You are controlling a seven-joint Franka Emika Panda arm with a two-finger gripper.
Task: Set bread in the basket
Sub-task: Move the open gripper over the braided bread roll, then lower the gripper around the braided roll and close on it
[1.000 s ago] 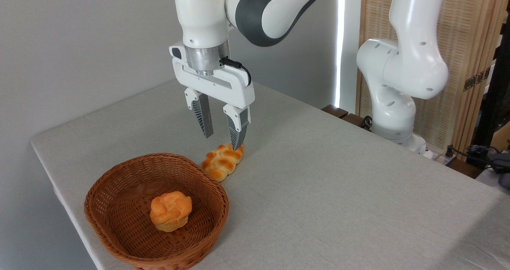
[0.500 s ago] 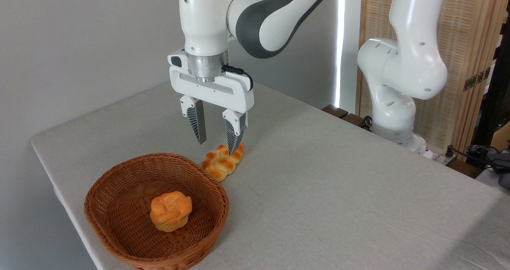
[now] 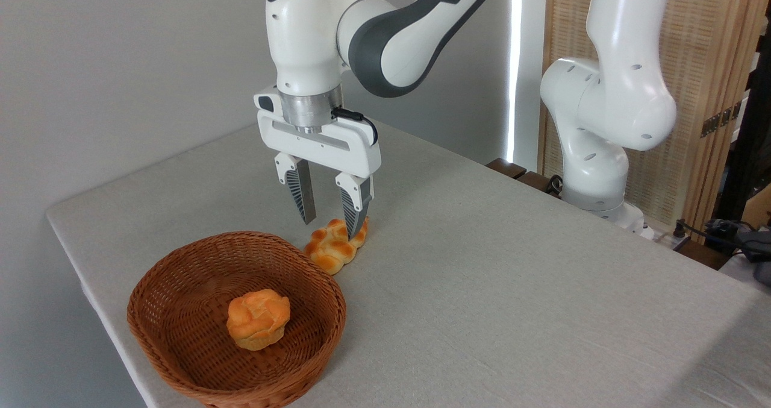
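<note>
The bread (image 3: 334,248), a braided golden-orange loaf, lies on the grey tablecloth just beyond the far right rim of the basket (image 3: 181,269). The basket is an oval brown wicker one at the front left. My gripper (image 3: 330,228) hangs open directly over the loaf's far end, pointing straight down. Its fingertip on the right of the picture overlaps the loaf, and the other fingertip hovers a little above the table behind it. Nothing is held between the fingers.
A round knotted golden bun (image 3: 258,319) rests inside the basket. The robot's white base (image 3: 593,173) stands at the table's far right edge. The table's left edge runs close beside the basket. Cables and a wooden screen lie beyond the right side.
The gripper has come down and shifted slightly left, so its fingertips now straddle the loaf's far end. The bread, basket and bun have not moved.
</note>
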